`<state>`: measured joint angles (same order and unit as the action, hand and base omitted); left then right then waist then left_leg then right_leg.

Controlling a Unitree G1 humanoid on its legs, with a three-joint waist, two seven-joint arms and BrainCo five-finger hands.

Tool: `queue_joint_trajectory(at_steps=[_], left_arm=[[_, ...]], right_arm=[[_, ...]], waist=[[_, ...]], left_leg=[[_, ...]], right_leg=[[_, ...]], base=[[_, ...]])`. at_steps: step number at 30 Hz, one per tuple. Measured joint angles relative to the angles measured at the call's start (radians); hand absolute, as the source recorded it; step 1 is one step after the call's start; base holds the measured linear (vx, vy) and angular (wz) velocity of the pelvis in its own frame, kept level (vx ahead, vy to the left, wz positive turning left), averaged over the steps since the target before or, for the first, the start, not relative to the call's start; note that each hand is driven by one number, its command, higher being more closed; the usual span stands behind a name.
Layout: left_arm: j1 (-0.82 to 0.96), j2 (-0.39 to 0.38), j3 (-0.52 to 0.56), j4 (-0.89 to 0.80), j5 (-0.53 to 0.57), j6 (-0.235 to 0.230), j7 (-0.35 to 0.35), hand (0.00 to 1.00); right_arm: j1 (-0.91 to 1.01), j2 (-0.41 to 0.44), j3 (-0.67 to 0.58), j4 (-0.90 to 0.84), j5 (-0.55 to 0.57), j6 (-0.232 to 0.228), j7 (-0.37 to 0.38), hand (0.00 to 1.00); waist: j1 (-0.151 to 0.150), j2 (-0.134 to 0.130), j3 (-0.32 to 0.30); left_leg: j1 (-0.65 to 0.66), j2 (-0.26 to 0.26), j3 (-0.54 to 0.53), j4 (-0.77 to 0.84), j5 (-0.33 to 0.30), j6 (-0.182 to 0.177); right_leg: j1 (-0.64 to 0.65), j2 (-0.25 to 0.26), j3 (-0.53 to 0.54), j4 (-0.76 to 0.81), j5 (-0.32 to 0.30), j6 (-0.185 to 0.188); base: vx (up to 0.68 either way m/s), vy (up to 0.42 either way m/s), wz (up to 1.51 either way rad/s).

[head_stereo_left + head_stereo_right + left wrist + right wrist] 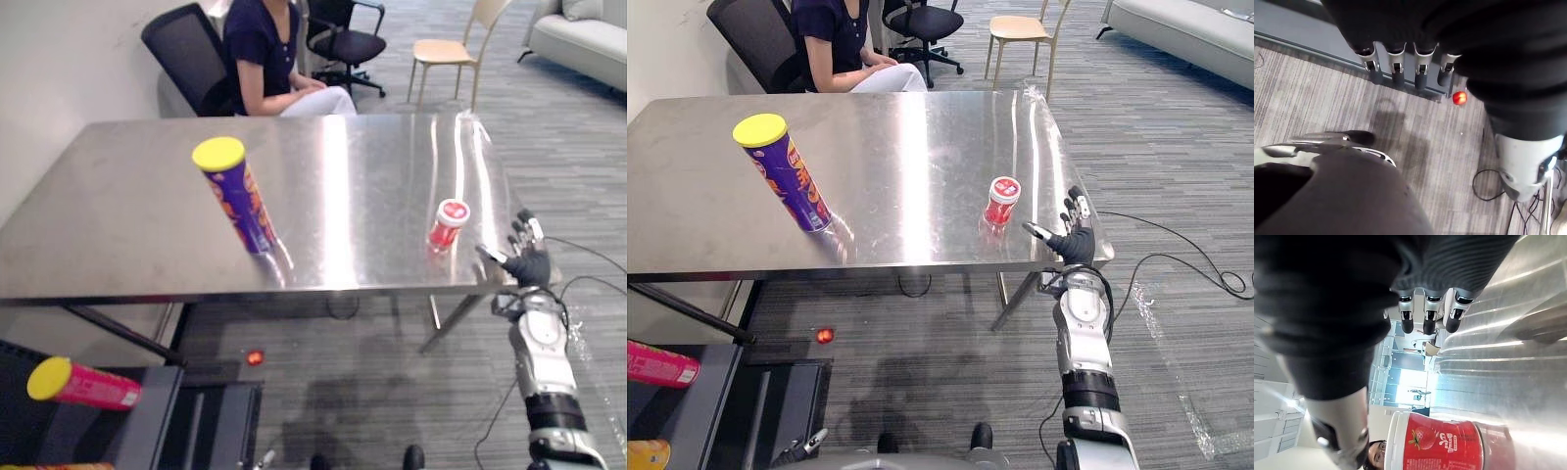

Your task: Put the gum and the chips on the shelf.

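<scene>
Steel table [372, 176] holds purple chips can [240, 201], strawberry-pictured gum tub [448, 225] near right hand [529, 262]

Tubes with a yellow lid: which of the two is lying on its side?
Neither: the pink tube stands upright low at the robot's left. The purple tube stands on its base on the steel table.

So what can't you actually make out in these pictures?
- Shelf: cut off by the left eye view's lower edge.
- Gum tub: partly cut by the right wrist view's edge.
- Person: cut off by the eye views' top edge.
</scene>
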<state>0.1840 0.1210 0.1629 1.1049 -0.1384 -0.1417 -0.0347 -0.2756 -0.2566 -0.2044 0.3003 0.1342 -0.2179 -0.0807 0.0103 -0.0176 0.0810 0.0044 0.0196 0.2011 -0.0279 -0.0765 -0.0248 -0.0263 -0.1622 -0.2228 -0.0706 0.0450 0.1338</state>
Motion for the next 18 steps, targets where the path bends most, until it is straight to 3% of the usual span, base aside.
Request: queue_joint_trajectory(at_steps=[18], left_arm=[[-0.004,0.000,0.001,-0.015,0.002,0.000,0.017,0.00]], right_arm=[[-0.210,0.002,0.057,0.186,0.002,0.034,-0.026,0.00]], waist=[[0.037,-0.007,0.051]], left_leg=[[-0.001,-0.007,-0.020,-0.011,0.006,0.002]], right_leg=[[0.014,-0.002,-0.019,-0.019,0.015,-0.004]], base=[[0.00,-0.004,0.03]])
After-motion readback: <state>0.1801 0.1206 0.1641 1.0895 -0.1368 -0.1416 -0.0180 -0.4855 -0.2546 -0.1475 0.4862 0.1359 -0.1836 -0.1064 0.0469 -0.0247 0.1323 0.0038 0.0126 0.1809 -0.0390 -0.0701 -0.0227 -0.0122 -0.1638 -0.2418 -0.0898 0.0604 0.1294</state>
